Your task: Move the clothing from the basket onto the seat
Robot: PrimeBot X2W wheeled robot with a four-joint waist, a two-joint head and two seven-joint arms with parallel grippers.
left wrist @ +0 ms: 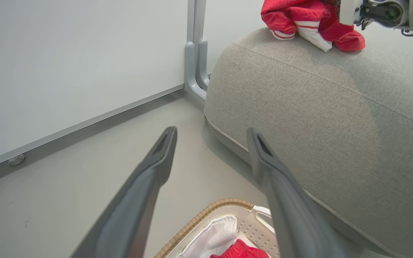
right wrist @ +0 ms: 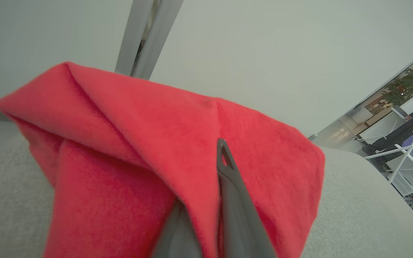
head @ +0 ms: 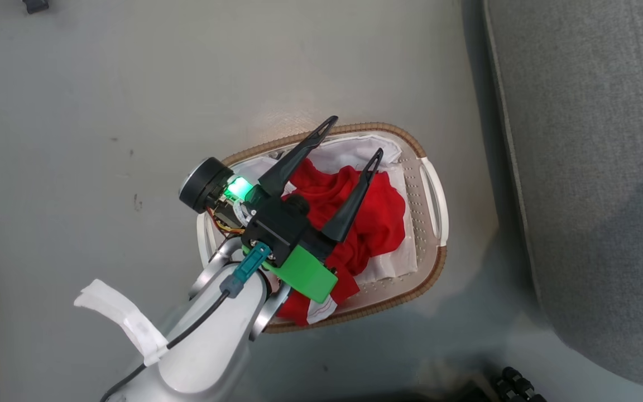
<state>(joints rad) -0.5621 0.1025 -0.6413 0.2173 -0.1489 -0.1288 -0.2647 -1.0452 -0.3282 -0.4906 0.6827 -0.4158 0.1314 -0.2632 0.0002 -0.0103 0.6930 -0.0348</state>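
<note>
The clothing point(head: 374, 218) looks soft, light and floppy to me; I would pinch a bunched fold on top of the heap; it lies in the middle of the basket point(head: 394, 287), right under my left claw point(head: 356, 134), which is spread wide and holds nothing; my right claw point(right wrist: 221, 161) is pinching another red piece point(right wrist: 138, 136) over the seat point(left wrist: 335, 125), near its rounded edge.

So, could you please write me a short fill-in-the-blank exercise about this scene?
The left gripper hovers over the laundry basket with its jaws ___.
The right gripper is shut on a ___ garment over the grey sofa.
The basket's fabric liner is ___.
Missing words: open; red; white.
</note>
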